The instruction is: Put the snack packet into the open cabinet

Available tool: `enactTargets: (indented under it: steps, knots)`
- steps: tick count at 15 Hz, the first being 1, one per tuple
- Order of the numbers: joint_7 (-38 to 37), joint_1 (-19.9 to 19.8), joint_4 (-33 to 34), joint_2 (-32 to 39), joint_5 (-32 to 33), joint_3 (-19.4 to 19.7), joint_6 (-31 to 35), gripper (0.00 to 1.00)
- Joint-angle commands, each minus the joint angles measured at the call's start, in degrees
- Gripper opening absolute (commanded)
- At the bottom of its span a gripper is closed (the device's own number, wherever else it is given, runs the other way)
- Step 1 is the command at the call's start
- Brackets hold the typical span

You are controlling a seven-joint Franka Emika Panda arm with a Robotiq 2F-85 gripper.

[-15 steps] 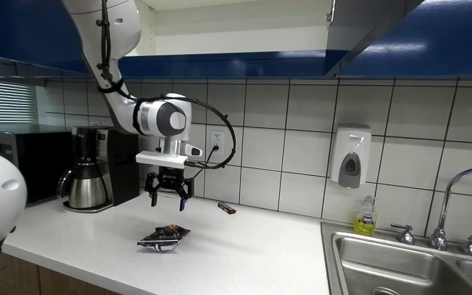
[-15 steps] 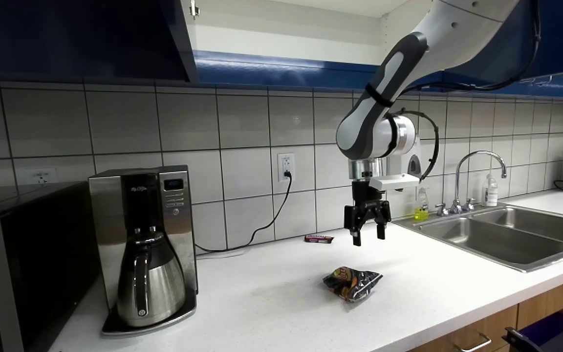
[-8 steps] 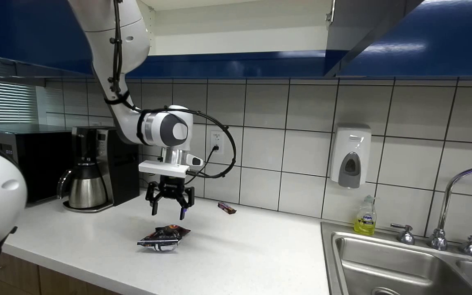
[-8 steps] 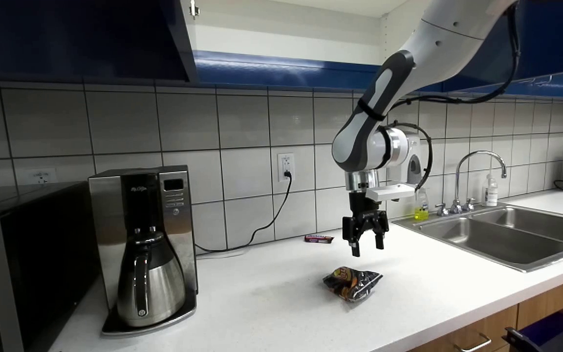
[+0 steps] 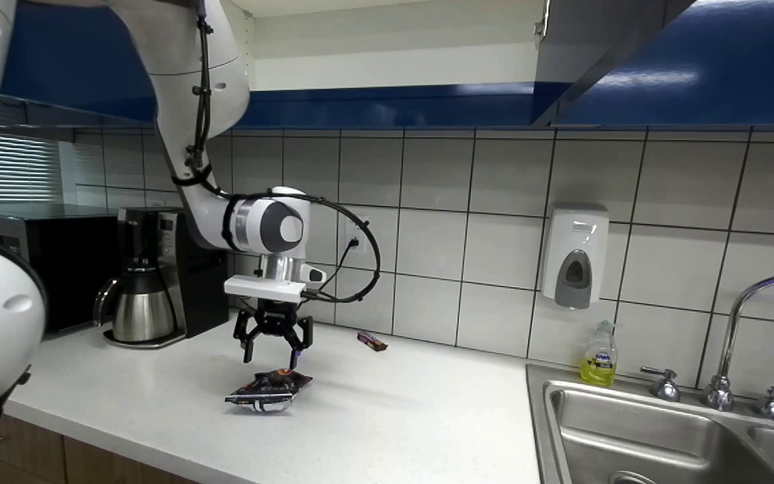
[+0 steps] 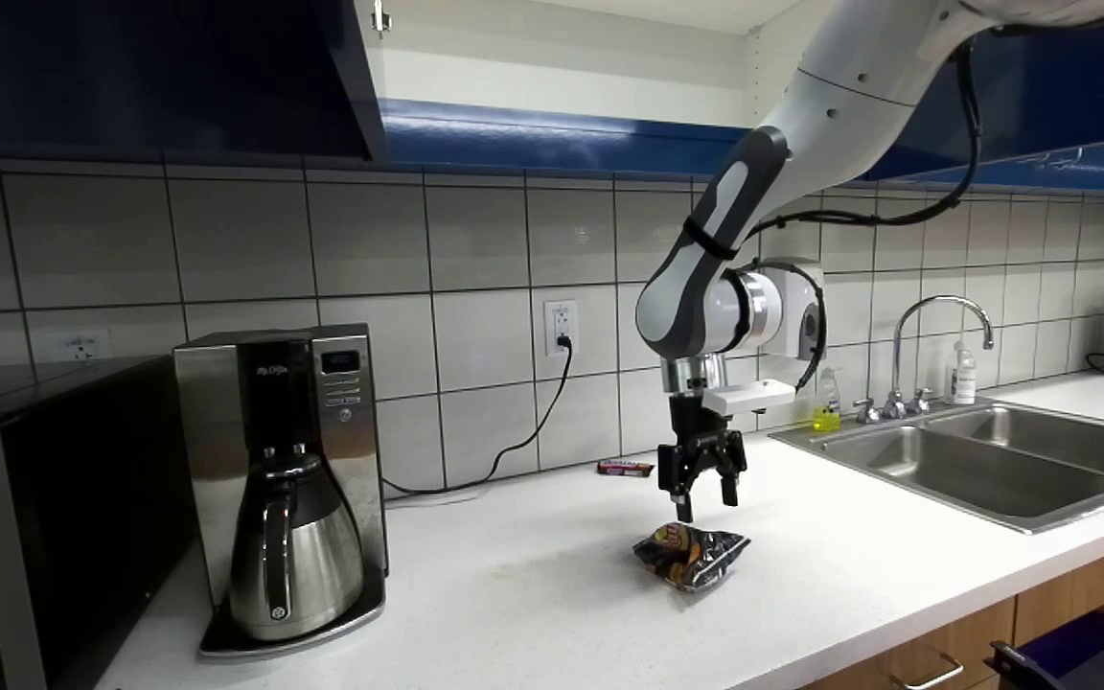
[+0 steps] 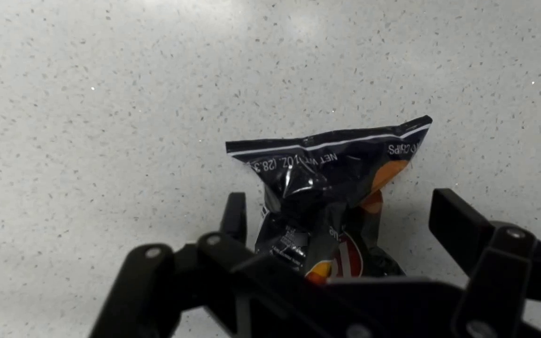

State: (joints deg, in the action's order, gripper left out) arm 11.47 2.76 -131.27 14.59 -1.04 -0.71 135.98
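Wrist view: looking down past the gripper [image 7: 341,213], with jaws well apart and clamped on nothing. Just beneath, framed between those jaws at its pinched neck, find the snack packet [image 7: 324,202], with long axis crosswise to the closing line and lower end hidden. Nearly overhead in both exterior views as well, though not yet touching. Lower than half a second ago and nearer the packet, leaving it unmoved on the countertop [image 5: 387,417], between front and back edges, well apart from the edge at the sink [image 5: 543,417]. Near the back edge, note a small wrapped bar [image 5: 371,341]. High above that same edge, see the open cabinet [image 5: 394,54], not yet reached. Next, by judgement: descend slightly, close across the neck, expect crinkling, then lift; if pinching only near the seal, risk a slip.
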Motion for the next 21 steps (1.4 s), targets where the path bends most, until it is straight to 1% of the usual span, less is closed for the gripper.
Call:
enactTargets:
  steps: [1,11,21]
  knots:
    - [-1.17,-0.34,2.56,2.43,0.95,-1.10,0.11,1.00]
    - [-2.84,0.29,7.34,7.37,0.43,-2.35,-0.72,1.00]
    - [-7.29,1.29,9.78,10.08,1.47,-1.54,-0.74,1.00]
